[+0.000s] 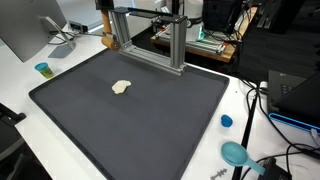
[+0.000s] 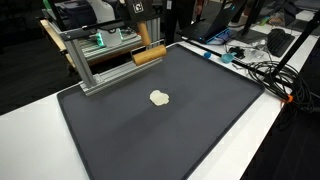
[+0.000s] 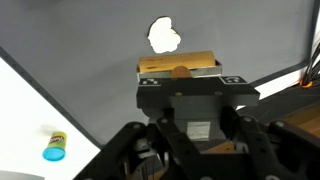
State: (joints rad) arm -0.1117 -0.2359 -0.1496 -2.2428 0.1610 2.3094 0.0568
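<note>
wrist view | wooden roller (image 3: 178,64) partly hidden behind end effector (image 3: 182,78) (fingertips unseen)

No text or label can be read anywhere.

Lab or robotics workshop, not a home: aluminium-extrusion frame (image 1: 180,45) on a white desk (image 1: 15,85), black mat (image 1: 130,120), monitor (image 1: 25,30), loose cables (image 2: 262,68), gear-laden benches (image 1: 215,42) crowding the background.

Matte black fingers (image 3: 128,145) on angular linkages, boxy black housing (image 3: 190,100) with grey label plate (image 3: 198,130) and small white markings
</note>
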